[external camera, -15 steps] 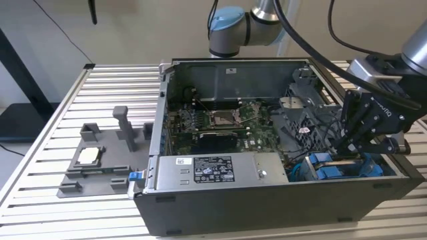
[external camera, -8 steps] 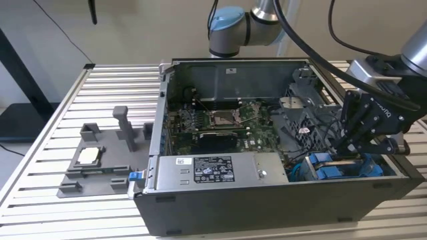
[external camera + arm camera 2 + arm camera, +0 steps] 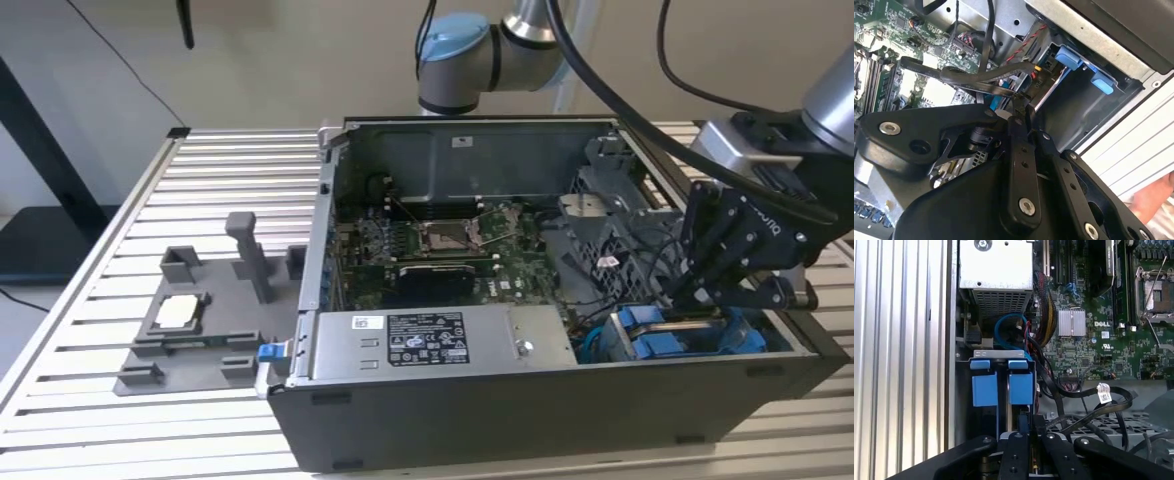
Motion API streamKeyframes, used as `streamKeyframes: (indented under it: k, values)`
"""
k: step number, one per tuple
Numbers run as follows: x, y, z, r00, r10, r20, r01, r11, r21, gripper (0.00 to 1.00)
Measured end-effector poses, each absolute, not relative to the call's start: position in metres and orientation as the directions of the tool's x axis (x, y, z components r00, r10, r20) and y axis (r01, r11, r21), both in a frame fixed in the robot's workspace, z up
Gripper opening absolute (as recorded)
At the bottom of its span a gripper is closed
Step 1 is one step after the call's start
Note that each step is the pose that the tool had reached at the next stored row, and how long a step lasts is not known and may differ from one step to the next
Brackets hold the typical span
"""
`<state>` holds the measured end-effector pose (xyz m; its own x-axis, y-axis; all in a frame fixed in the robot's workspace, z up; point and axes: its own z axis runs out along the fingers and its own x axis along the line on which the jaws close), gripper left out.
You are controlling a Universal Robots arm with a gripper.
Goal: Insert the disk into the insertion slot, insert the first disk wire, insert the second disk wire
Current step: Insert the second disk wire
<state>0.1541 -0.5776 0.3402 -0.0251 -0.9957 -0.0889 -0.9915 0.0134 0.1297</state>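
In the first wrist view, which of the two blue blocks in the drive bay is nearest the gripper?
The blue block nearer the motherboard; the gripper is lined up with it. The other block sits by the case wall.

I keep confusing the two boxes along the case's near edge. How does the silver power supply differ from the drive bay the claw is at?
The power supply is a closed silver box bearing a label; the drive bay is an open cage with blue plastic tabs. In the exterior view the power supply lies left, the drive bay right, with the claw over it. Both sit inside the computer case.
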Motion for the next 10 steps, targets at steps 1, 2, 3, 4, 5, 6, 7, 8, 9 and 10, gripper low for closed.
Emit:
streamKeyframes:
  k: [1, 2, 3, 4, 5, 6, 7, 8, 9, 10]
  values:
    - [0.1541, -0.5777, 0.3400, -0.025, -0.996, -0.089, -0.991, 0.013, 0.130, 0.16]
    - [0.1541, -0.5779, 0.3397, -0.025, -0.996, -0.089, -0.991, 0.014, 0.130, 0.16]
    - [0.1541, -0.5780, 0.3395, -0.025, -0.996, -0.089, -0.991, 0.014, 0.130, 0.16]
    - [0.1541, -0.5781, 0.3390, -0.026, -0.996, -0.089, -0.991, 0.014, 0.130, 0.16]
    - [0.1541, -0.5782, 0.3382, -0.026, -0.996, -0.089, -0.991, 0.014, 0.130, 0.16]
    - [0.1541, -0.5782, 0.3376, -0.026, -0.996, -0.089, -0.991, 0.014, 0.130, 0.16]
    - [0.1541, -0.5783, 0.3369, -0.026, -0.996, -0.089, -0.991, 0.015, 0.130, 0.16]
    - [0.1541, -0.5784, 0.3365, -0.026, -0.996, -0.089, -0.991, 0.015, 0.130, 0.16]
    - [0.1541, -0.5784, 0.3363, -0.026, -0.996, -0.088, -0.991, 0.015, 0.130, 0.16]
    - [0.1541, -0.5785, 0.3362, -0.027, -0.996, -0.088, -0.991, 0.015, 0.130, 0.16]
